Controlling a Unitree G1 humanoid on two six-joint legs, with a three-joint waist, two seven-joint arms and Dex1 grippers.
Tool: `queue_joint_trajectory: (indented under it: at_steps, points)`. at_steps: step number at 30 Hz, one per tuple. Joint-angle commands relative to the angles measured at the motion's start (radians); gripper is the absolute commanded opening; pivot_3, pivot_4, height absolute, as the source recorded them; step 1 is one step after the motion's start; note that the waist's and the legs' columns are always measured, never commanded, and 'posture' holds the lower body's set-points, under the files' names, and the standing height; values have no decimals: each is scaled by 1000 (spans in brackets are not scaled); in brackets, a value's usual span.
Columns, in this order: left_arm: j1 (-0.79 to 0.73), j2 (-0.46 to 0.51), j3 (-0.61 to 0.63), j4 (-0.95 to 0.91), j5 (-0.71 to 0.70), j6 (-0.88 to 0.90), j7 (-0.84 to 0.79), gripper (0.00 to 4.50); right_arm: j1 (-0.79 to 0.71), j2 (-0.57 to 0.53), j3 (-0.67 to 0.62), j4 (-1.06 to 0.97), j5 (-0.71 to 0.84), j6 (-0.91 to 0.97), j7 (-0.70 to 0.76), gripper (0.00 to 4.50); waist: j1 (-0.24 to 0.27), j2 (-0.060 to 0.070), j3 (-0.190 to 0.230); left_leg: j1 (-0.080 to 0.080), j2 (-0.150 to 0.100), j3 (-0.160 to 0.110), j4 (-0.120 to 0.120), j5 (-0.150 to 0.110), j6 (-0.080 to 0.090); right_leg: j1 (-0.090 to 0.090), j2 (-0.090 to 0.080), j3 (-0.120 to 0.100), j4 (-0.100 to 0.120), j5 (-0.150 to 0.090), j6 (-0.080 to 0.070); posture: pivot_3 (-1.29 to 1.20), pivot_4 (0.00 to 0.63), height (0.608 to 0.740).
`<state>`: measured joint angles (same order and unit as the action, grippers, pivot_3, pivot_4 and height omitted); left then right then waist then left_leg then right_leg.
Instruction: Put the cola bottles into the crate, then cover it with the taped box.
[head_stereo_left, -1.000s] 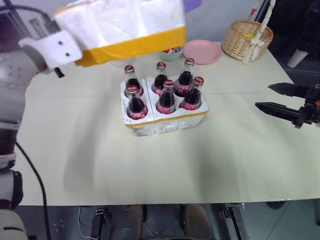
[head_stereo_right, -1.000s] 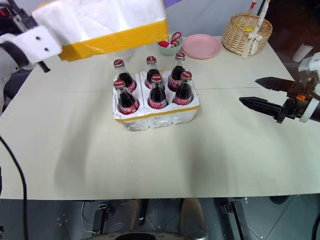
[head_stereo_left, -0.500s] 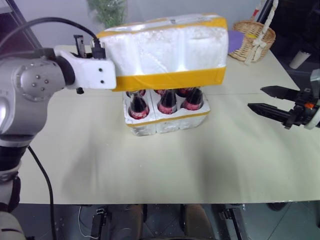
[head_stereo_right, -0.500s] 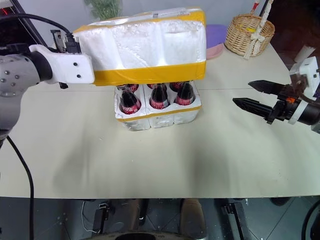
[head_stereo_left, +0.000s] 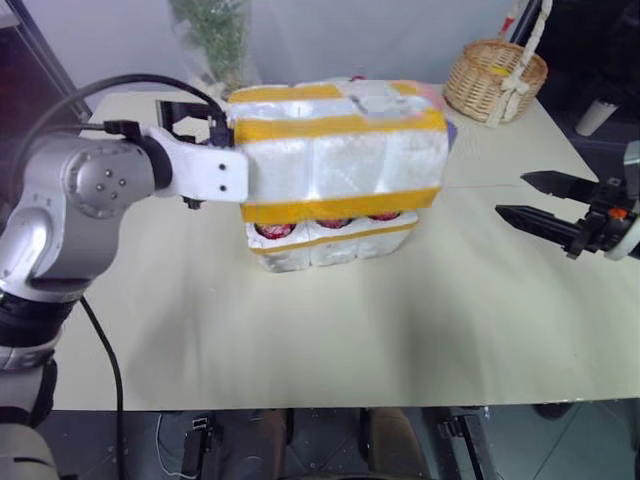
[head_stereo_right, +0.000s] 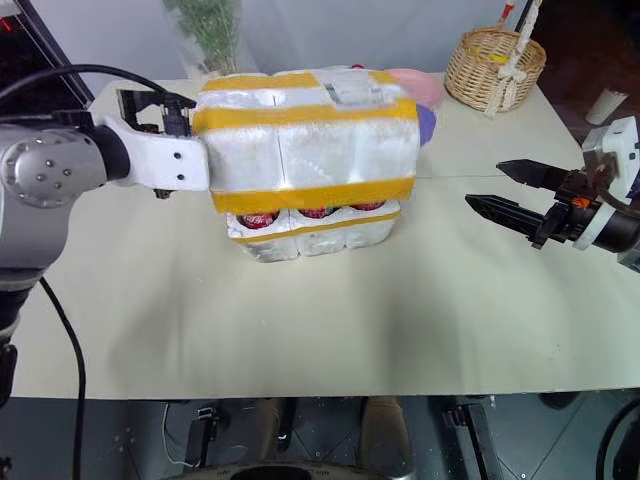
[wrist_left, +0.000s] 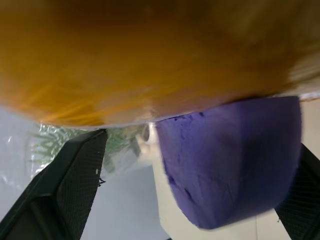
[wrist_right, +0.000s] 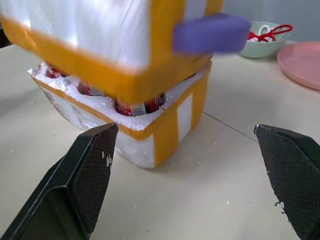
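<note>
The bottles (wrist_right: 135, 107) stand in the crate (head_stereo_left: 330, 245) at the table's middle, and the box (head_stereo_left: 340, 150) sits over them with a small gap left, so I judge only the final seating remains. The left gripper (wrist_left: 192, 175) is at the box's end; whether it grips I cannot tell. The right gripper (head_stereo_left: 545, 200) is open, well apart, with bare table (head_stereo_left: 400, 330) between, and a basket (head_stereo_left: 495, 78) stands near the far edge.

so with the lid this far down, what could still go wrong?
1. The taped box is not seated: red bottle labels still show in a gap above the crate. Let go now, it may rest crooked on the bottles.
2. The left hand sits at the box's end beside a purple piece; pulling away could drag the box sideways.
3. The right hand stands open, apart from the box, so nothing steadies that side.
</note>
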<state>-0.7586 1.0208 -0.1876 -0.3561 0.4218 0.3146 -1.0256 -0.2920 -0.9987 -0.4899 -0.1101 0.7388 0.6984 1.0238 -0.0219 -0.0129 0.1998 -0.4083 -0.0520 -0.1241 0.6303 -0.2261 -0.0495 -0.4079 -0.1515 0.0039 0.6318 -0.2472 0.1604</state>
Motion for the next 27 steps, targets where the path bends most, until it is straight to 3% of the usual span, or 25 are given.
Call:
queue_joint_trajectory:
  at_steps: [1,5,9,14,22,27]
  points:
    - [14,33,94,-44,-46,50,-38,4400,-9,1,-25,0,5,-26,4,4500,1,0,0,0,0,0,0,0,0,0,0,0,0,0,0,0,150,737]
    - [95,98,214,-53,-152,152,-128,4400,-16,-10,-17,20,1,-37,18,4500,1,0,0,0,0,0,0,0,0,0,0,0,0,0,0,0,150,737]
    - [213,77,415,-79,-463,402,-301,4400,-21,-26,-6,45,-14,-54,43,4500,1,1,0,0,0,0,0,0,0,0,0,0,0,0,0,0,150,737]
    - [373,75,635,100,-779,417,-525,4400,-30,-62,12,77,-33,-68,110,4500,1,1,0,0,0,0,0,0,0,0,0,0,0,0,0,0,150,737]
    - [133,127,592,426,-1020,622,-538,4400,-101,-128,70,67,0,-54,232,4500,1,1,0,1,0,0,1,0,0,1,0,0,0,0,0,0,150,737]
    - [61,153,510,505,-992,573,-502,4400,-143,-122,97,60,9,-41,244,4500,-2,2,0,1,0,0,0,0,0,0,0,0,0,0,0,0,150,737]
